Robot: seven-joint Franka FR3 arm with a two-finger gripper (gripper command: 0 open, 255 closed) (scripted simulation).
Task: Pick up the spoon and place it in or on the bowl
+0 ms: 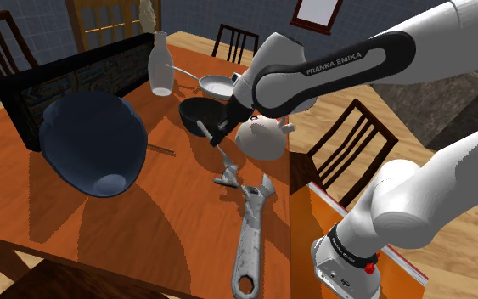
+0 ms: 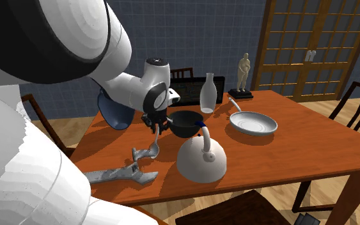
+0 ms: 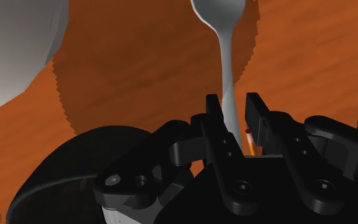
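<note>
My black gripper (image 1: 213,131) is shut on the handle of a pale grey spoon (image 1: 222,161). The spoon hangs down from the fingers, its head just over the orange-brown table (image 1: 169,221), close to the wrench's jaw. In the wrist view the handle runs between the two fingertips of the gripper (image 3: 234,111) and the spoon's head (image 3: 217,14) points away. The second exterior view also has the gripper (image 2: 153,125) clasping the spoon (image 2: 154,146). A small black bowl (image 1: 199,112) (image 2: 185,123) stands right beside the gripper. A large dark blue bowl (image 1: 92,144) (image 2: 114,115) lies tipped farther off.
A white kettle (image 1: 262,136) (image 2: 201,160) stands close to the gripper. A big grey wrench (image 1: 250,238) (image 2: 114,174) lies under the spoon. A glass bottle (image 1: 160,68), a frying pan (image 1: 216,85), a black-framed panel (image 1: 59,85) and a statuette (image 2: 243,71) stand farther back. Chairs ring the table.
</note>
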